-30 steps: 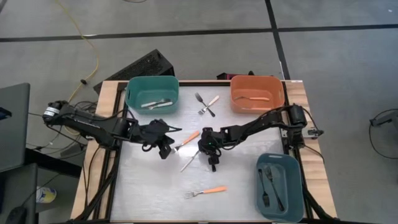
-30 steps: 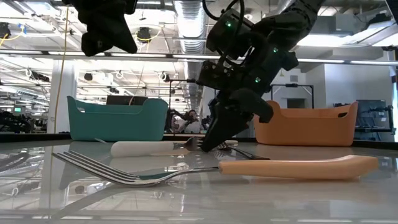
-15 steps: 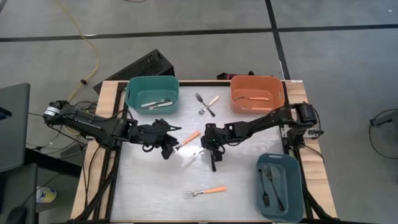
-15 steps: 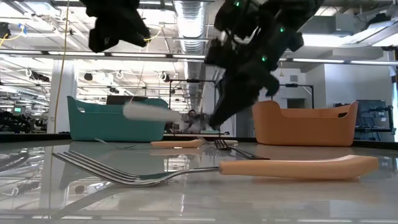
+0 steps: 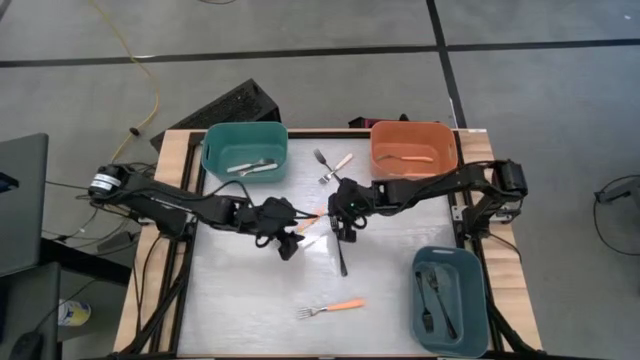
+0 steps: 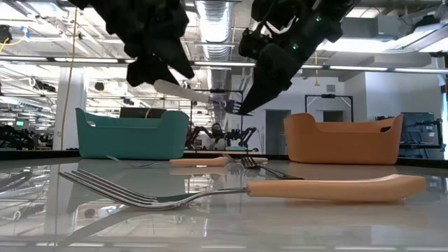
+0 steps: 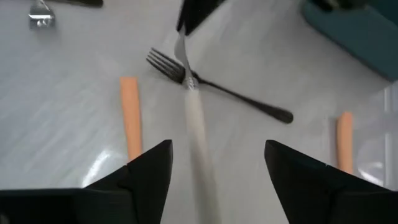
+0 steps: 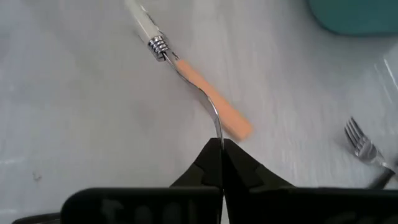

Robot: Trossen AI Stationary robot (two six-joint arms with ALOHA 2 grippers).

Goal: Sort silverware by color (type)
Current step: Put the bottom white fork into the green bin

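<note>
Right gripper (image 8: 219, 146) is clamped on the white fork's (image 8: 142, 18) tines, lifted above the orange fork (image 8: 211, 106). Left gripper (image 7: 217, 165) stands beside it; its fingers (image 7: 149, 168) are wide apart around the white handle, not touching.

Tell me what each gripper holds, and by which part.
The right gripper holds the white fork by its tines, above the table. The left gripper is open around its handle, holding nothing.

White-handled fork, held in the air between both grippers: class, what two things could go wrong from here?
1. The right gripper pinches only the thin metal end of the white-handled fork, so it might swivel or slip.
2. The left gripper stands open around the handle. If the right lets go before it closes, the fork would likely drop onto the orange fork and black fork below.
</note>
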